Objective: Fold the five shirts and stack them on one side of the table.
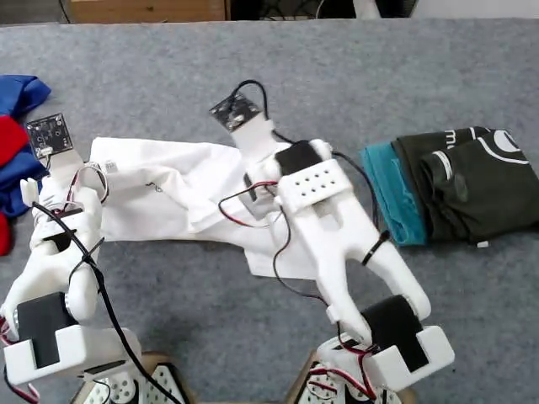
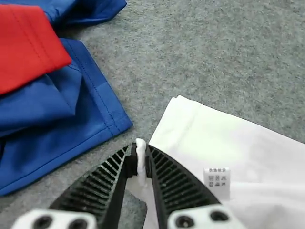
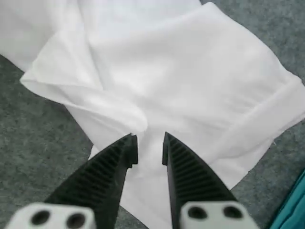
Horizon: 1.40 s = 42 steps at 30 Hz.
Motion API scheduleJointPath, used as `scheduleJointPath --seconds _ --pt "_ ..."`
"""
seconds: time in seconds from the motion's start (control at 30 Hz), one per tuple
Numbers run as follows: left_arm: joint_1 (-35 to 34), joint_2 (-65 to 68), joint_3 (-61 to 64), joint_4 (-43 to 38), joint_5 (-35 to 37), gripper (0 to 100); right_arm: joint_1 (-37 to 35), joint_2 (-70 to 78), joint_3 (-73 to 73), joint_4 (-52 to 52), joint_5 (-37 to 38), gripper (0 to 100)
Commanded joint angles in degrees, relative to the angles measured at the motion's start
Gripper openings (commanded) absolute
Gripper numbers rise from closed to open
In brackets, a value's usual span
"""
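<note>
Our left gripper [image 2: 139, 160] clamps the white shirt [image 2: 248, 148] edge; our right gripper [image 3: 149, 145] angles down over it, jaws apart.

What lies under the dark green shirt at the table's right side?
A folded teal shirt lies under the dark green shirt; just a strip sticks out toward the middle. The rest of it, and anything else beneath, is covered.

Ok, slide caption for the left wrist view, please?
Left claw pinches edge of white shirt beside blue shirt and red shirt.
</note>
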Motion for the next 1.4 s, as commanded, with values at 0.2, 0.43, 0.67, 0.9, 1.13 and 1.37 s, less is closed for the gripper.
scheduleJointPath --seconds 0.2,0.43,0.67,0.9,1.13,1.37 --pt "-0.5 -1.2 -3.3 4.5 0.6 3 -2.8 -2.2 5.0 -2.7 2.0 10.9" --pt "-0.2 -1.2 -3.5 4.7 0.6 3 -3.4 -2.2 7.7 -6.8 2.6 10.9" --pt "0.0 -1.2 -3.5 4.4 0.6 3 -2.8 -1.6 7.6 -8.5 4.0 10.9" --pt "0.0 -1.2 -3.5 4.4 0.6 3 -2.3 4.4 6.7 -9.4 4.8 10.7" --pt "0.0 -1.2 -3.5 4.4 0.6 3 -2.0 4.5 6.0 -10.5 4.8 10.6" --pt "0.0 -1.2 -3.5 4.4 0.6 3 -1.8 4.4 5.9 -10.5 5.5 1.2"
